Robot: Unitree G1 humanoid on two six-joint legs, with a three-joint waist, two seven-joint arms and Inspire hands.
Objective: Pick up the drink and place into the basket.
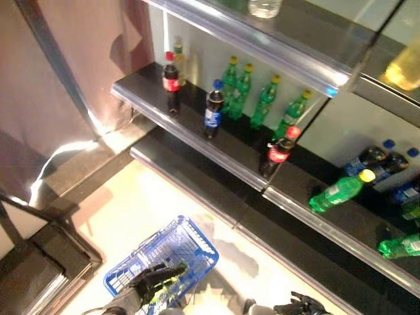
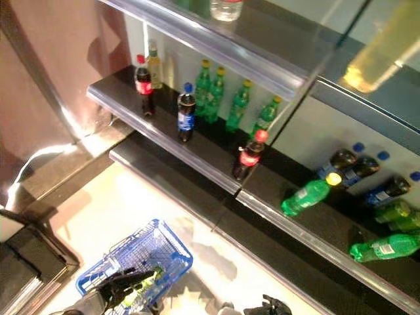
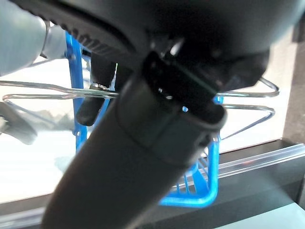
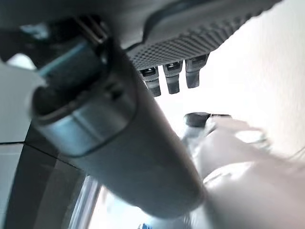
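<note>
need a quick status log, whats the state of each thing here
blue basket: held up by its wire handle
left hand: curled round the basket's handle
right hand: low, empty as far as shown
cola bottles: upright on shelf
green bottle: upright on shelf

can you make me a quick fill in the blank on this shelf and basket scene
1. The left hand holds a wire basket coloured ____.
2. The dark bottle standing beside the green bottles has a ____ cap.
3. The green bottle with the yellow cap is standing ____.

Missing words: blue; blue; upright
</note>
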